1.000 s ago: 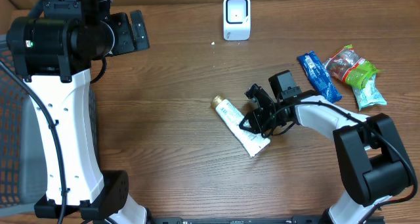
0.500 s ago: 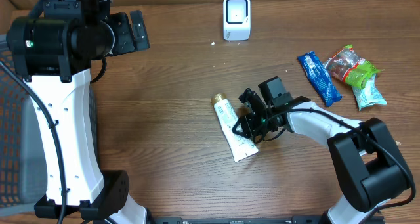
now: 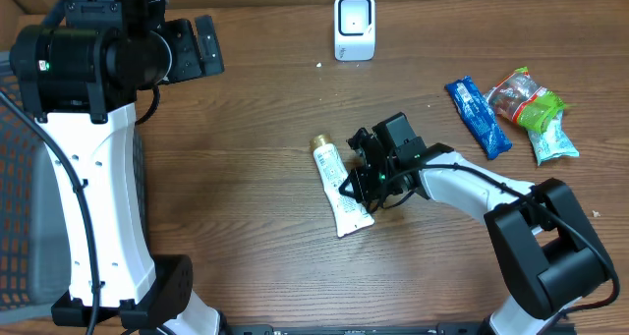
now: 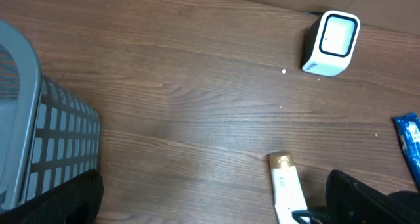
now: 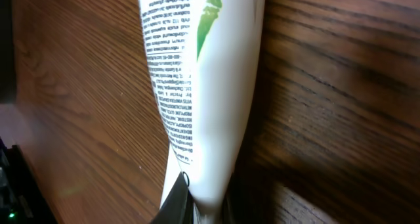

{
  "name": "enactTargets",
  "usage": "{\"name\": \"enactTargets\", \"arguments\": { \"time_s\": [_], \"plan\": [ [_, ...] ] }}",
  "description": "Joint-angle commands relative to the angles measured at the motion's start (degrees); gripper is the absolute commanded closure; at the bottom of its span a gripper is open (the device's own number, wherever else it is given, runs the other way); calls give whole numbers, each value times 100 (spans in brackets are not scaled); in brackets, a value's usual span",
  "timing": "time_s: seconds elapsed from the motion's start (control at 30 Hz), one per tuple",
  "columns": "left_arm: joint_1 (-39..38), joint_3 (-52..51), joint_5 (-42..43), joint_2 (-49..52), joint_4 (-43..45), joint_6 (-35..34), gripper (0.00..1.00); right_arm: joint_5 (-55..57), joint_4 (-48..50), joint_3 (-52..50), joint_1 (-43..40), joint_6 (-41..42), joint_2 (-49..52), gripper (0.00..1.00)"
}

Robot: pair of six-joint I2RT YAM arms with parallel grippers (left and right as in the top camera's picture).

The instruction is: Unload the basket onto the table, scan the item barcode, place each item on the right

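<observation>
Wooden table [image 3: 246, 188], one white tube [image 3: 329, 168] pinched by right pincer [image 3: 352, 190], left pincer [image 3: 204, 46] spread, one scanner [image 3: 354, 26], three snack packets [image 3: 528, 101]

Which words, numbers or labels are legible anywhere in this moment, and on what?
White squeeze tube with gold cap: black fine print, too small to read; larger characters at the top edge are cut off.
Blue snack wrapper: blurred.
Red-and-green snack packet: blurred.
White box-shaped scanner: no text.

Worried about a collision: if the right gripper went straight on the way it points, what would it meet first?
The white tube the right gripper pinches; beyond it, likely the table.
</observation>
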Motion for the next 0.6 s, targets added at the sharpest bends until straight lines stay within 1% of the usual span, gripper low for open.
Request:
{"name": "enactTargets", "arguments": {
  "time_s": [0.0, 0.23, 0.3, 0.43, 0.57],
  "plan": [
    [-4, -15, -57, -7, 24, -76, 0, 802, -616, 190, -339, -79, 269, 96],
    [-4, -15, -57, -7, 24, -76, 0, 144, -1591, 1314, -817, -208, -160, 96],
    [-4, -15, -57, -7, 22, -76, 0, 68, -1768, 1558, -866, -435, -286, 96],
    [-4, -15, -57, -7, 24, -76, 0, 52, -1921, 1864, -870, -734, -603, 96],
    [-4, -15, -57, -7, 22, -76, 0, -31, -1941, 1923, -870, -949, -979, 96]
  ]
}}
